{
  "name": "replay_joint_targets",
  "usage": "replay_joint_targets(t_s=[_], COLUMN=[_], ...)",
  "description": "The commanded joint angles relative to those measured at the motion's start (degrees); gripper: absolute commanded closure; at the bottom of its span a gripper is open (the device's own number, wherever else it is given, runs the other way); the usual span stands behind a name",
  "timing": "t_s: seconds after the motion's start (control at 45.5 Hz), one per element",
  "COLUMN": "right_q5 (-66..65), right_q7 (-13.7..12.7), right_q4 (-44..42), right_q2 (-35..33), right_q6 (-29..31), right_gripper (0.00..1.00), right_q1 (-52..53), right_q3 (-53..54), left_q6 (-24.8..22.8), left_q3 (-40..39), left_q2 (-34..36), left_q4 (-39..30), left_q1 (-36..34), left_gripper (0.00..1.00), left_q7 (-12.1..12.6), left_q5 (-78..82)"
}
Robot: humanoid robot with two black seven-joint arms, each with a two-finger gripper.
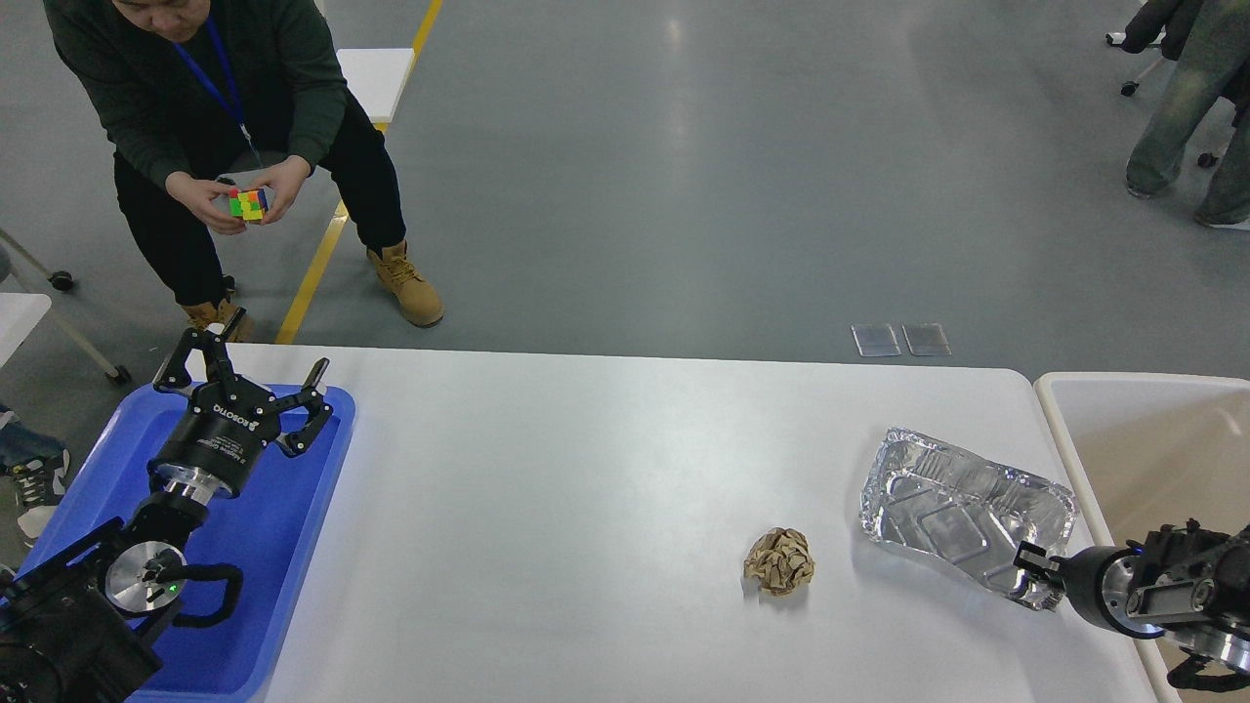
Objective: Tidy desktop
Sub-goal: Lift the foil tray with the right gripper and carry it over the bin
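Note:
The white desktop (586,508) holds a crumpled brown paper ball (778,560) right of centre and a dented aluminium foil tray (962,508) near the right edge. My right gripper (1030,578) comes in from the lower right and is closed on the foil tray's near right corner. My left gripper (252,366) is open and empty, hovering over the far end of the blue plastic tray (293,586) at the left edge of the desktop.
A beige bin with a cream rim (1060,430) stands just off the desktop's right edge. A person (244,98) crouches beyond the far left corner, holding a coloured puzzle cube (247,203). Other people's legs show at the far right.

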Motion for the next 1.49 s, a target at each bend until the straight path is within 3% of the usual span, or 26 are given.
replay_joint_targets(t_s=[0.0, 0.132, 0.418, 1.121, 1.473], right_q5=[-2.61, -3.93, -12.01, -21.42, -22.65], right_q7=[0.04, 1.44, 1.45, 1.27, 1.18], right_q4=[0.93, 3.92, 10.86, 12.27, 12.19], right_q2=[-4.23, -8.45, -14.25, -21.20, -21.64], right_q6=[5.18, 11.33, 20.56, 46.40, 47.99], right_gripper=[1.00, 1.00, 1.00, 1.00, 1.00], right_q1=[6.16, 14.77, 32.44, 60.22, 62.25], right_q3=[-1.67, -4.58, -8.62, -11.44, -11.52], left_q6=[0.00, 0.00, 0.00, 0.00, 0.00], left_q3=[0.00, 0.00, 0.00, 0.00, 0.00], left_q2=[0.00, 0.00, 0.00, 0.00, 0.00], left_q4=[0.00, 0.00, 0.00, 0.00, 0.00], left_q1=[0.07, -0.02, -0.02, 0.07, 0.07], left_gripper=[0.01, 0.01, 0.01, 0.01, 0.01], left_q7=[0.00, 0.00, 0.00, 0.00, 0.00], left_q5=[0.00, 0.00, 0.00, 0.00, 0.00])
